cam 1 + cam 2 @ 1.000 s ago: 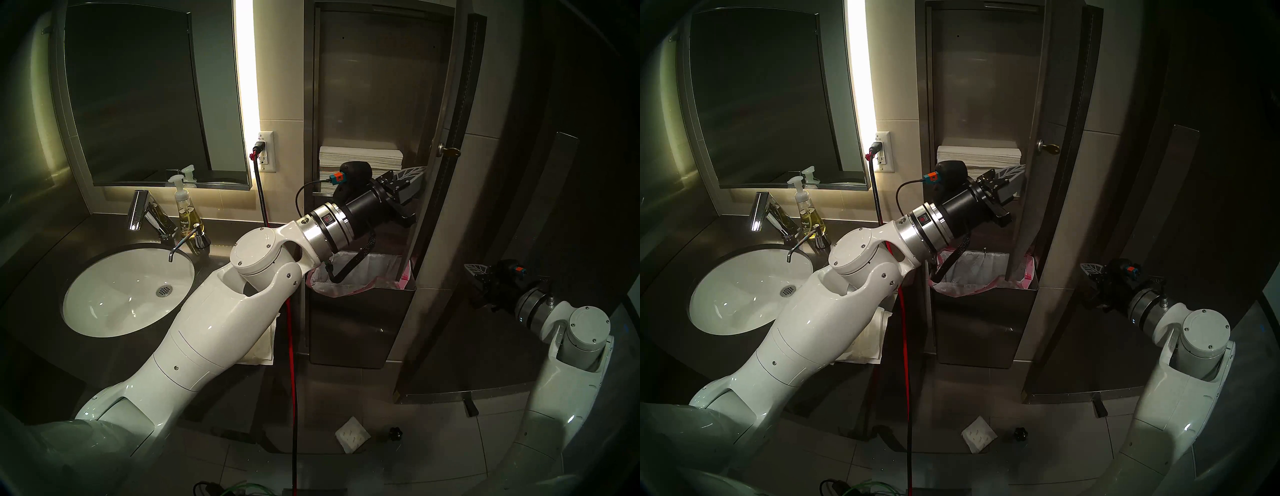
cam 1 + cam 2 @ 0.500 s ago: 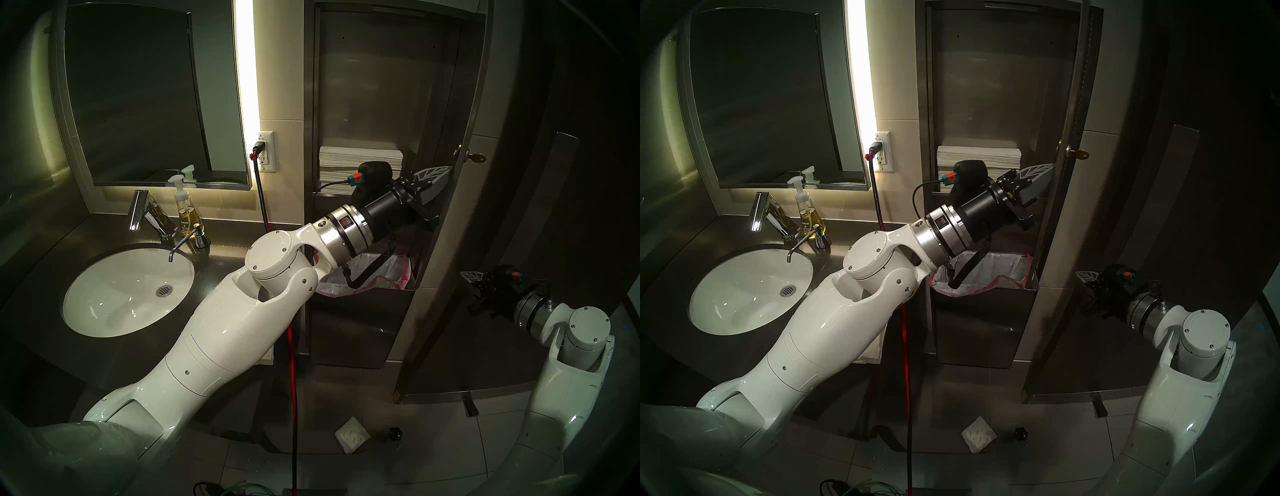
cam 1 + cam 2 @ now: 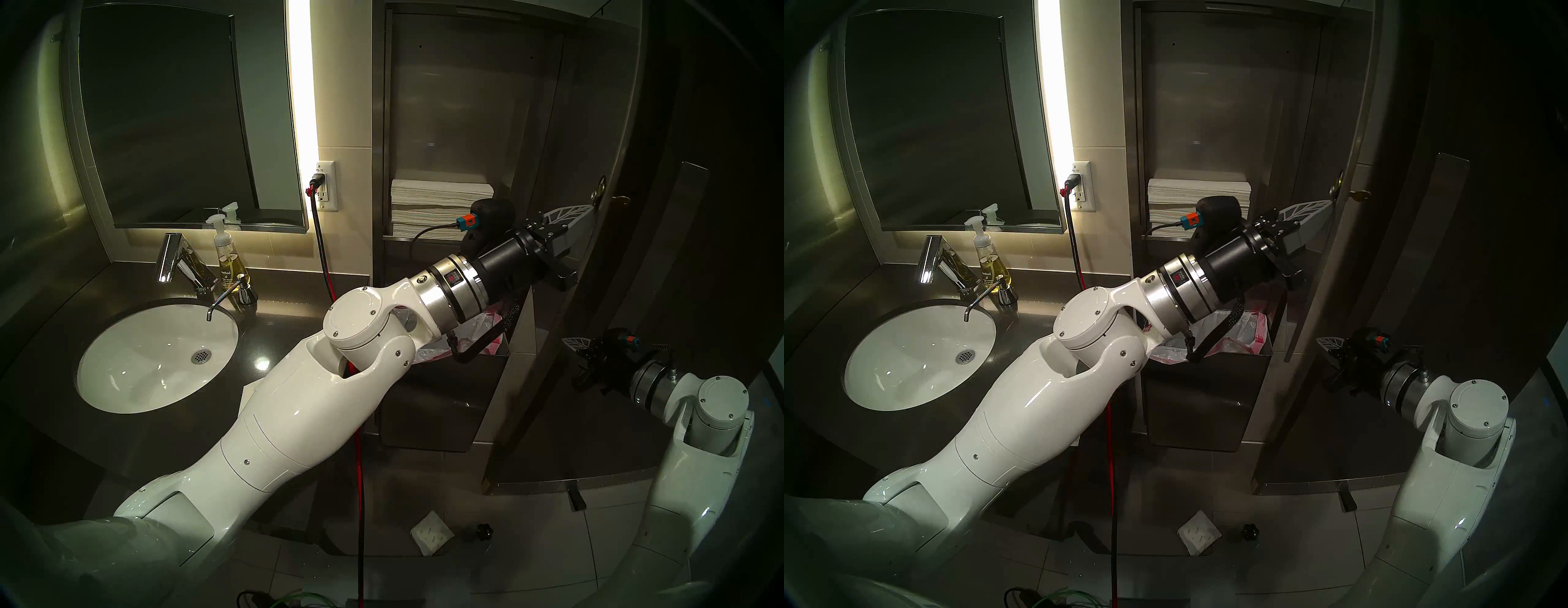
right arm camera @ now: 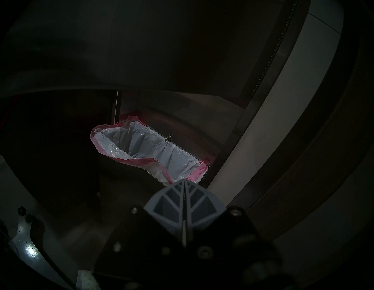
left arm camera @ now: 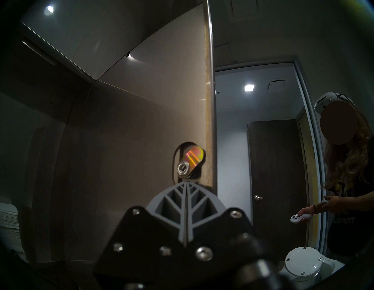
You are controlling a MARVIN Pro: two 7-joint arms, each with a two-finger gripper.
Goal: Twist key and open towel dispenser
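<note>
The towel dispenser point(image 3: 458, 106) point(image 3: 1208, 106) stands open, a stack of paper towels point(image 3: 441, 199) inside. Its long steel door point(image 3: 594, 127) point(image 3: 1344, 106) is swung out to the right. The brass key point(image 3: 621, 198) point(image 3: 1360, 194) sticks out of the door's outer face. In the left wrist view the lock's latch point(image 5: 192, 160) shows on the door's inside face point(image 5: 141, 121). My left gripper point(image 3: 587, 212) point(image 3: 1325, 208) point(image 5: 186, 183) is shut and empty, its tips against that face just below the latch. My right gripper point(image 3: 570, 342) point(image 3: 1325, 342) point(image 4: 184, 182) is shut and empty, low to the right of the door.
A steel bin point(image 3: 424, 403) with a pink-rimmed liner point(image 4: 145, 145) sits under the dispenser. The sink point(image 3: 157, 352) and a soap bottle point(image 3: 227, 263) are left. A red cable point(image 3: 359, 467) hangs down. A white pad point(image 3: 430, 535) and black knob point(image 3: 483, 530) lie on the floor. A person point(image 5: 344, 182) stands by the room's doorway.
My left arm has reached further right, and the door has swung wider open, carrying the key to the right. The right arm has barely moved.
</note>
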